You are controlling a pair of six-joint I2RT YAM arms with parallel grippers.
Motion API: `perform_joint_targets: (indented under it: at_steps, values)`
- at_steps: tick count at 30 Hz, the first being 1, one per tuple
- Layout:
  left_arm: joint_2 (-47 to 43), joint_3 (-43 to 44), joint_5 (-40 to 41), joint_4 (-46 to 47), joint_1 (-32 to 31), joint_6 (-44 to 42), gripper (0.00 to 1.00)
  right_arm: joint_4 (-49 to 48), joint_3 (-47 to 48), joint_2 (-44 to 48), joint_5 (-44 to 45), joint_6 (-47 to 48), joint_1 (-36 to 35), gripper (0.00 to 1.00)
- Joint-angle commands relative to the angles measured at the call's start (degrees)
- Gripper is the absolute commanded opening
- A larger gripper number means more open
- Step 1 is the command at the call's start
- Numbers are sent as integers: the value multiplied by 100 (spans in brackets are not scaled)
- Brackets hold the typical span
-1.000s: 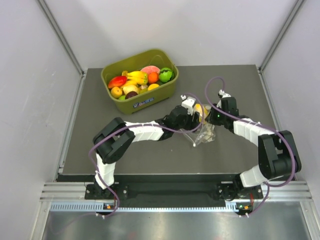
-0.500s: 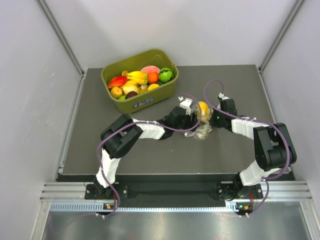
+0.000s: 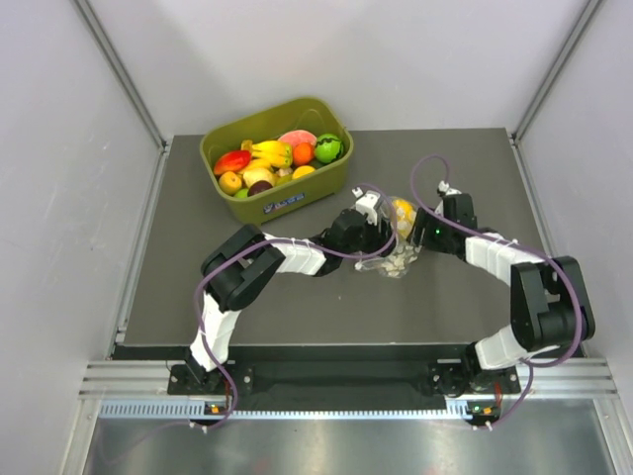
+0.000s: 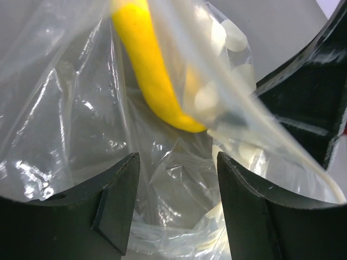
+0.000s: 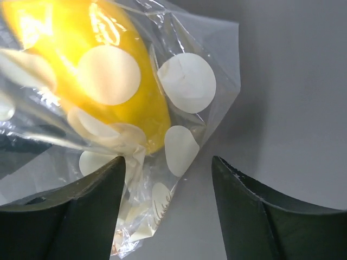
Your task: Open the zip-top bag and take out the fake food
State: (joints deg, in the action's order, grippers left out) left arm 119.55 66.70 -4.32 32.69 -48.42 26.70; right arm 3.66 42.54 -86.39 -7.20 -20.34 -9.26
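The zip-top bag (image 3: 398,259) is a crumpled clear pouch with white dots, at mid-table between my two grippers. A yellow piece of fake food (image 3: 403,211) sits inside it, at its far end. My left gripper (image 3: 381,240) is at the bag's left side. In the left wrist view its jaws (image 4: 178,157) stand apart with loose bag film (image 4: 179,184) between them and the yellow piece (image 4: 146,65) beyond. My right gripper (image 3: 412,240) is at the bag's right side. Its jaws (image 5: 168,160) stand apart. The dotted bag corner (image 5: 184,81) and the yellow piece (image 5: 54,32) lie against its left finger.
An olive-green tub (image 3: 297,198) at the back left holds several toy fruits, among them a red piece, a banana bunch and a green one. The dark mat (image 3: 198,228) ends at metal rails on the left and right.
The bag has stayed in about the same place. Both grippers have stayed close on either side of it.
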Motion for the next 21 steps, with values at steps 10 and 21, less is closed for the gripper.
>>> perform_joint_targets:
  at_steps: [10,21]
  values:
    - [7,-130,-183,581,8,151,63,-259,1019,-246,-352,-40,486,66]
    - [95,106,-87,511,8,11,63,-217,1063,-1090,-291,91,512,30]
